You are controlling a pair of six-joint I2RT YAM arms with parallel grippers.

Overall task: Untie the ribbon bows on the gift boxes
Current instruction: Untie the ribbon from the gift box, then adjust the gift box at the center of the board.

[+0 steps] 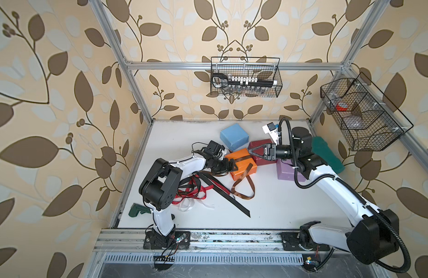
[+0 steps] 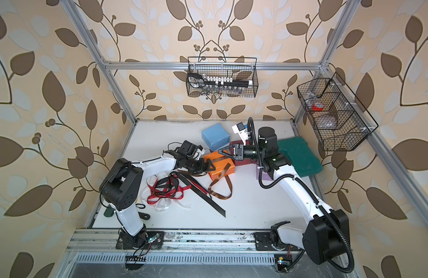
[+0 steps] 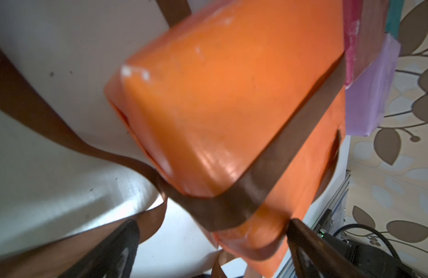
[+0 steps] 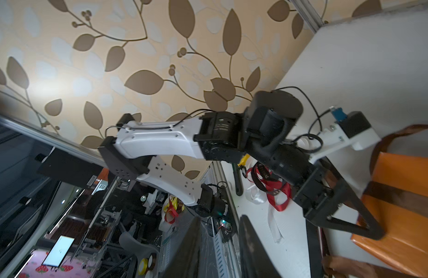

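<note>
Left gripper [image 1: 231, 166], jaws wide, faces the orange paper-wrapped box [image 1: 240, 175], likely seeking its brown satin ribbon [image 3: 256, 185]. Right gripper [image 1: 251, 151] hovers just right, slightly parted, empty.

Top views overlook the table [image 1: 280, 204]; only the left wrist camera closely views the orange box [image 3: 220, 96].

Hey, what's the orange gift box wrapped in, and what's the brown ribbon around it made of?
Orange gift box: looks like glossy paper wrap, with sharp folds and bright glare patches; possibly coated. Brown ribbon: apparently satin-like fabric, a flat thin band with a soft sheen that curls limply.
</note>
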